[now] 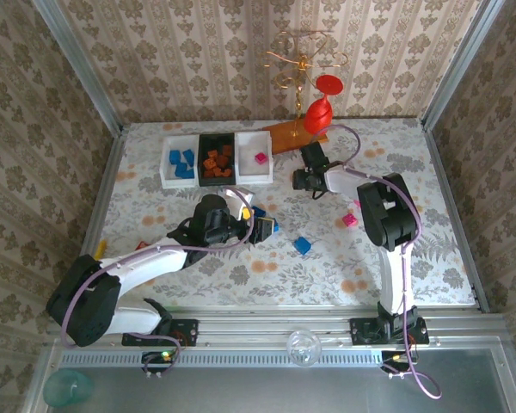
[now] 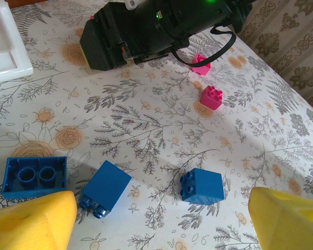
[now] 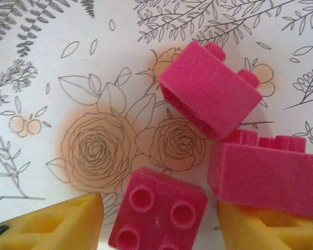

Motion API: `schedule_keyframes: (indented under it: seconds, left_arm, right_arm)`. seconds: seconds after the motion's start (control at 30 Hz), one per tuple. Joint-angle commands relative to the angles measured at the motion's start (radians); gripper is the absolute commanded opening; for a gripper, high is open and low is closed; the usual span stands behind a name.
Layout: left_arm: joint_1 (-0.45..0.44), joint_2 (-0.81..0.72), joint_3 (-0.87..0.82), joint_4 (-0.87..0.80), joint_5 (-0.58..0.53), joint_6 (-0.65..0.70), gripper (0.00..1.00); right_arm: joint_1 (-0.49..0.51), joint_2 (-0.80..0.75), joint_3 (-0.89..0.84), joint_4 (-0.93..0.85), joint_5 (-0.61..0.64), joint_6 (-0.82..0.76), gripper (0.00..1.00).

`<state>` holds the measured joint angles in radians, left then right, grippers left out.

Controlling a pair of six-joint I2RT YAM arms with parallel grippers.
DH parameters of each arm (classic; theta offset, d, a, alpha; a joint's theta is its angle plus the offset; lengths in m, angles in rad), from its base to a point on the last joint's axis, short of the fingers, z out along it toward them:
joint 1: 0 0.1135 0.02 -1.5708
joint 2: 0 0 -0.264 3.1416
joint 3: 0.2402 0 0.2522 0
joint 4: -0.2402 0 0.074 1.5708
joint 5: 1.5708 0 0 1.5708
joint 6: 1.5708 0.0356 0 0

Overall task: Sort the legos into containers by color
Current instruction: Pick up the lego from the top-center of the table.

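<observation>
Matt plastic legos (image 3: 208, 96), perhaps cloth table cover (image 3: 68, 62)

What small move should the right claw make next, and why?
Probably close the right claw on the studs-up pink brick: it sits between the fingers with small gaps on both sides. Close slowly, since another pink brick crowds one finger.

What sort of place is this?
Likely a staged robot test cell: wallpapered panels in metal framing, a floral-covered table, and a left arm and right arm bolted at its near edge.

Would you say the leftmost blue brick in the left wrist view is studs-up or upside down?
Upside down: the blue brick shows its hollow underside with two tubes.
</observation>
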<state>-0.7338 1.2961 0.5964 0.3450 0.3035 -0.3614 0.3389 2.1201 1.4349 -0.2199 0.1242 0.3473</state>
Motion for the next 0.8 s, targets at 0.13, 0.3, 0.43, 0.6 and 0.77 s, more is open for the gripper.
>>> schedule_keyframes:
  seconds: [0.13, 0.3, 0.43, 0.6, 0.77]
  left_arm:
    - [-0.006, -0.006, 0.010, 0.005, -0.016, 0.026, 0.87]
    - [-0.006, -0.018, 0.000, 0.003, -0.025, 0.026, 0.87]
    - [-0.003, -0.038, -0.012, -0.019, -0.060, 0.033, 0.87]
    - [0.042, -0.090, -0.046, -0.051, -0.145, 0.010, 0.87]
    - [0.157, -0.173, -0.102, -0.044, -0.134, -0.054, 0.88]
  right_arm:
    - [0.000, 0.056, 0.062, -0.040, -0.046, 0.013, 0.52]
    - [0.006, 0.062, 0.071, -0.042, -0.064, 0.024, 0.42]
    - [0.015, 0.004, 0.033, -0.020, -0.067, 0.021, 0.34]
    - [0.041, -0.145, -0.059, 0.082, -0.134, 0.031, 0.32]
    - [0.096, -0.206, -0.046, 0.161, -0.198, 0.054, 0.32]
